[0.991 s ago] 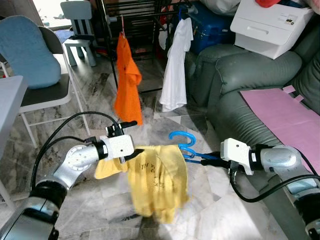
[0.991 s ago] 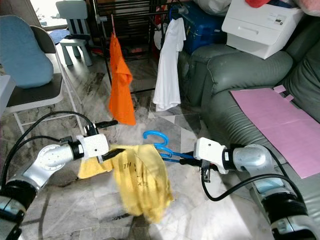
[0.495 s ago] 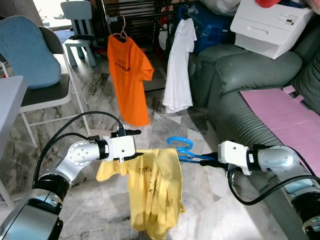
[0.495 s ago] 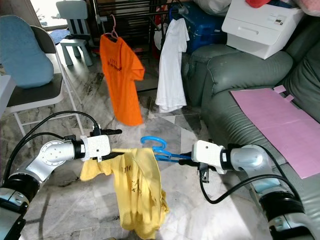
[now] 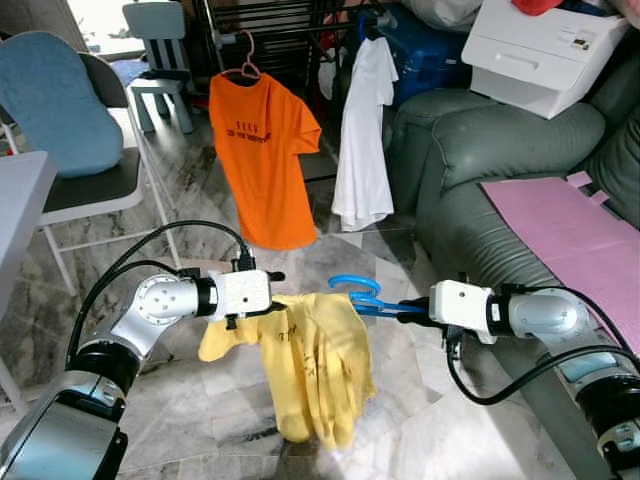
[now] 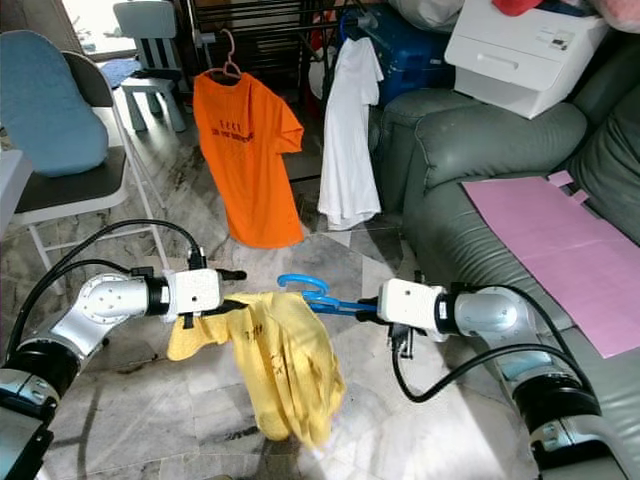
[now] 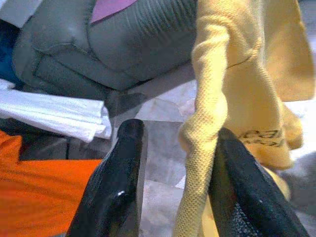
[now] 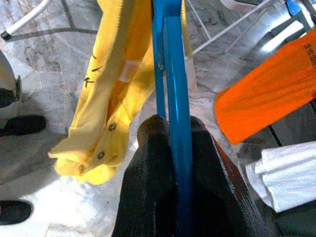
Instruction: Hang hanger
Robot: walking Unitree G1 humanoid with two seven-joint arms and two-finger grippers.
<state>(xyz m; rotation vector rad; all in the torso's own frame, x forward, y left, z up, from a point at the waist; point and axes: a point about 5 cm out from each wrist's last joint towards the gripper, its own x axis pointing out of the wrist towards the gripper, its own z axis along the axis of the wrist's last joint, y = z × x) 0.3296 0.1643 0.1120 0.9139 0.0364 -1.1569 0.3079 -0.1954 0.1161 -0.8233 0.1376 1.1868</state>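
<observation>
Right end effector [image 8: 173, 148] clamped on blue hanger [image 5: 360, 293]; left end effector [image 7: 168, 163] open at yellow shirt [image 5: 315, 355]. Keep hanger level, hook leading toward rack [image 5: 280, 20]; avoid orange shirt [image 5: 262, 160].

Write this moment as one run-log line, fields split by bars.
step: hanger held, not hung | right gripper: shut on blue hanger | left gripper: open at yellow shirt | rack: orange shirt, white shirt

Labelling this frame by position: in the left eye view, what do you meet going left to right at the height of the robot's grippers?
left gripper → yellow shirt → blue hanger → right gripper → green sofa
</observation>
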